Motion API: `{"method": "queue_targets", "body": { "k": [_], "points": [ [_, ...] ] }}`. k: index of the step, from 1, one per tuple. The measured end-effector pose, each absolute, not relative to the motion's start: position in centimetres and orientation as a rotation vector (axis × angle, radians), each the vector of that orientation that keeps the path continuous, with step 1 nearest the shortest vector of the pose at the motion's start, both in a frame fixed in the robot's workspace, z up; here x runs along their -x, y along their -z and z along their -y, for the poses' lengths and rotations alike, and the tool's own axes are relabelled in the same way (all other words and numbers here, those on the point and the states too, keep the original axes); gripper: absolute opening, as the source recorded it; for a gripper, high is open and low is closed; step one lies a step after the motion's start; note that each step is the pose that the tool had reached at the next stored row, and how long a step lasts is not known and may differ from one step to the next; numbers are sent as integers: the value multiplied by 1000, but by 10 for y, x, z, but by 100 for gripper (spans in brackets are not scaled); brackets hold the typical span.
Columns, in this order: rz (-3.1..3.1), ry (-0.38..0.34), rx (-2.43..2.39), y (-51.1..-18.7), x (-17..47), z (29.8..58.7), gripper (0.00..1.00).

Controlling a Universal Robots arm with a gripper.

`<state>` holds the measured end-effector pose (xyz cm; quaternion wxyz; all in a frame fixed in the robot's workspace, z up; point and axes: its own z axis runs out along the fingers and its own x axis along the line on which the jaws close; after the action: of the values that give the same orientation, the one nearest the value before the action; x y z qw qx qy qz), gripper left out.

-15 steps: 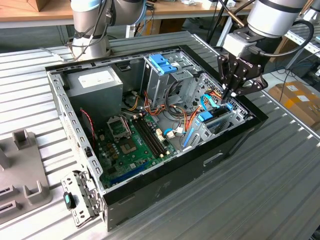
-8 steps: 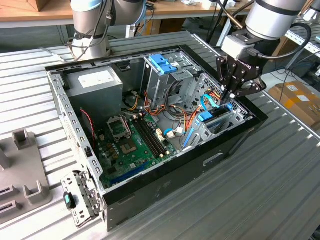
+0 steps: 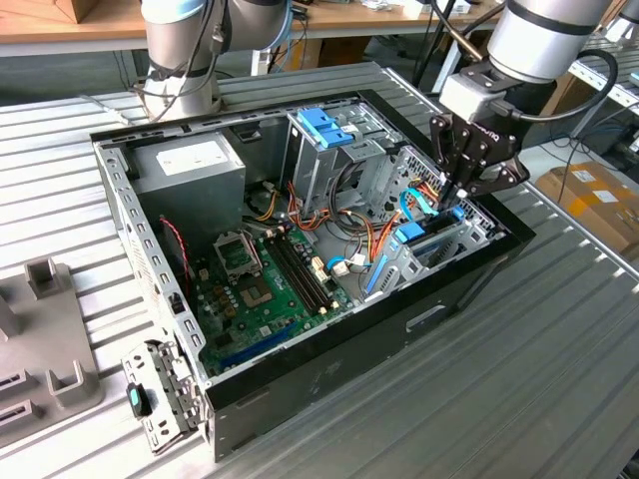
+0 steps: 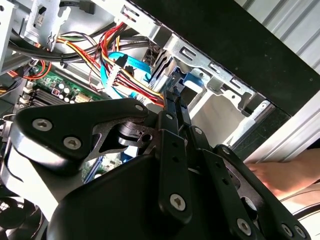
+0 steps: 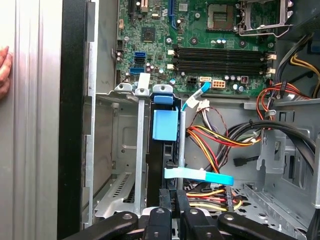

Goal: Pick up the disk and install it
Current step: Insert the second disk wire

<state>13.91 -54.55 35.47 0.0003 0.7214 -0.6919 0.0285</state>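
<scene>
Disk (image 5: 164, 145), edge-up with its light-blue carrier showing, sits in the metal bay (image 5: 127, 150) at the case's (image 3: 329, 349) corner nearest the exterior view's right. Gripper (image 3: 457, 190) fingers are pressed together on its edge. Both wrist views add a person's hand (image 4: 280, 175) on the desk (image 3: 519, 379).

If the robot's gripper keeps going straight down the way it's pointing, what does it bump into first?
Probably the disk in its blue frame, standing edge-up in the metal bay right under the gripper. How far apart they are is hard to judge.

Bright, even light; soft shadows, slight blur.
</scene>
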Motion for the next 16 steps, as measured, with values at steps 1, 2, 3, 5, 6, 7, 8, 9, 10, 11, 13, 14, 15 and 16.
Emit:
{"method": "queue_targets", "body": {
  "k": [1,2,3,5,6,7,8,9,10,11,13,14,15,16],
  "points": [
    [2173,-89,-2266,-354,-139,546,16],
    [2173,-90,-2266,-354,-139,546,16],
    [2173,-89,-2266,-354,-139,546,16],
    [2173,-89,-2266,-353,-138,546,16],
    [2173,-89,-2266,-352,-138,546,16],
    [2173,-89,-2266,-351,-138,546,16],
    [2173,-89,-2266,-351,-138,546,16],
    [2173,-89,-2266,-350,-138,546,16],
    [2173,-90,-2266,-350,-138,546,16],
    [2173,-89,-2266,-349,-138,546,16],
    [2173,-90,-2266,-348,-138,546,16],
    [2173,-90,-2266,-348,-138,546,16],
    [2173,-89,-2266,-348,-138,546,16],
    [2173,-89,-2266,-348,-138,546,16]
  ]
}}
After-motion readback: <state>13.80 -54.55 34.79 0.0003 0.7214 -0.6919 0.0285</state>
